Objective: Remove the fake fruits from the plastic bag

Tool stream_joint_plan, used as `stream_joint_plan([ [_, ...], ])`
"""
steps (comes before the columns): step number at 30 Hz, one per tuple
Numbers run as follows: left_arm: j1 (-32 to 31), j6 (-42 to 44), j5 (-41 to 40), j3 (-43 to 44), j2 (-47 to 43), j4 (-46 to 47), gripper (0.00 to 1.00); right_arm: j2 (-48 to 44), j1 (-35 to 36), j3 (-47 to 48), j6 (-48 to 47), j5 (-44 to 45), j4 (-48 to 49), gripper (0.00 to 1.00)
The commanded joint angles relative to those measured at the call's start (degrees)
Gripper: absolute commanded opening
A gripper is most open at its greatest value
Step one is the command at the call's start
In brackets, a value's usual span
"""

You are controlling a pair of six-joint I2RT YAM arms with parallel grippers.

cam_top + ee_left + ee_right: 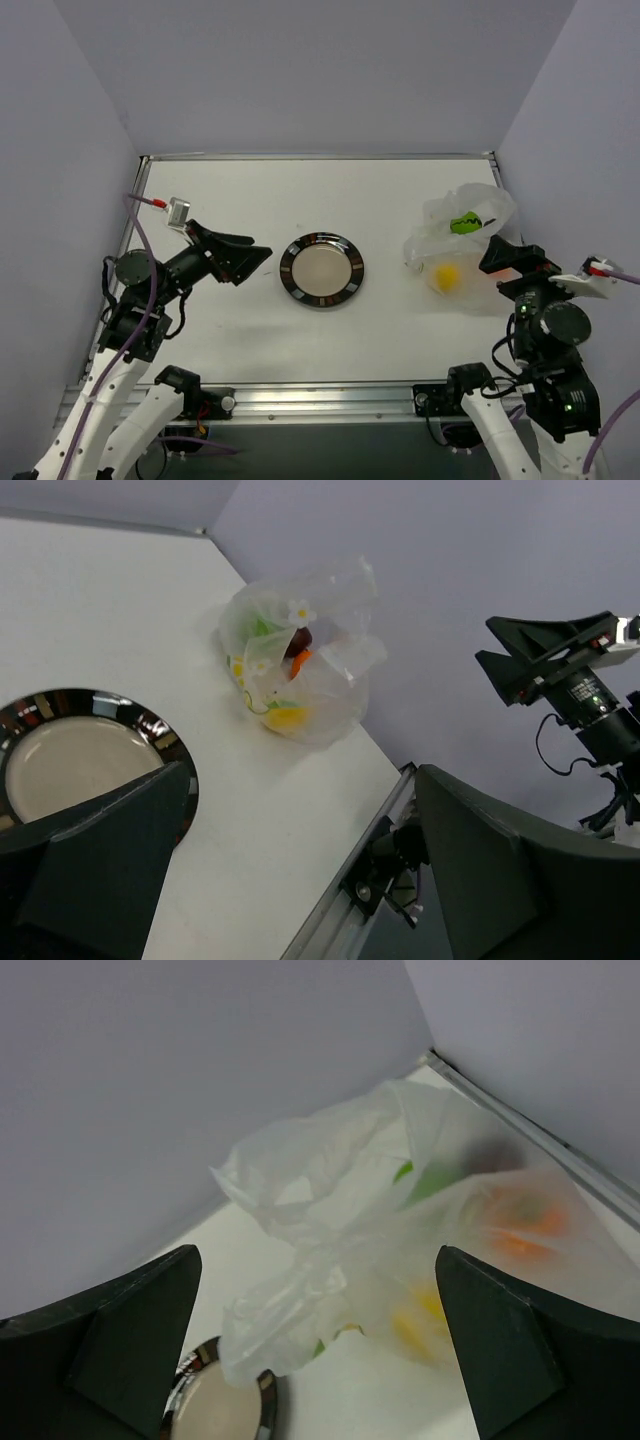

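seemingly untouched, plastic bag (458, 240) lies before right gripper (315, 1265); it and left gripper (256, 252) gape.

Crinkly translucent plastic bag (462, 243); glossy metal plate (321, 270); matt white table (250, 330).

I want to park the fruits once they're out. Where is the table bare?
Bare table runs between the metal plate and the back wall, and between plate and front rail. A narrower gap separates plate and plastic bag. Crowded: the right edge around the bag, and left of the plate under the left arm.
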Motion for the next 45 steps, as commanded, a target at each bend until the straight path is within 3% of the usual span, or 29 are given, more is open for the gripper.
stream_joint_plan([
  [1,-3.0,-2.51,-0.33,-2.99,0.16,8.14,0.94,4.53,-0.16,-5.31,6.74,9.37,-1.66,1.0],
  [6,-8.01,0.28,-4.28,-5.99,-0.02,8.6,0.94,12.72,-0.07,-8.48,9.57,14.74,2.11,1.0],
  [13,-19.51,4.95,-15.79,-7.22,5.43,3.5,0.94,25.0,-0.07,-9.99,3.77,4.55,14.51,0.97],
  [18,-32.33,10.57,-28.71,-2.66,12.63,-0.11,0.94,29.86,-0.16,-8.92,4.99,-0.02,18.29,0.95],
  [23,-35.0,12.86,-32.68,2.09,22.72,2.08,0.94,31.36,-0.16,-12.08,6.93,1.55,18.56,0.96],
  [26,-35.0,15.93,-32.51,7.79,28.87,2.09,0.94,29.0,-0.42,-15.6,7.63,4.19,18.64,0.81],
  [27,-35.0,17.77,-32.33,11.38,30.47,1.65,0.94,27.77,-0.6,-16.56,7.81,4.37,18.56,0.64],
  [32,-34.47,22.88,-31.01,23.43,43.21,1.03,0.94,24.16,-2.27,-23.77,8.78,1.74,18.47,0.33],
  [33,-34.3,24.54,-29.62,25.63,45.14,0.95,0.94,22.5,-2.97,-24.56,8.6,0.87,18.38,0.2],
  [34,-34.03,25.25,-28.91,30.09,49.69,0.94,0.94,21.44,-3.41,-25.27,8.43,-0.1,18.21,0.15],
  [39,-31.4,28.24,-17.96,44.0,63.95,1.73,0.94,15.21,-3.59,-26.15,7.28,-3.79,15.04,0.01],
  [45,-30.78,32.63,-7.73,65.44,81.27,-4.3,0.94,14.13,-3.59,-27.03,7.46,-11.34,14.86,0.0],
])
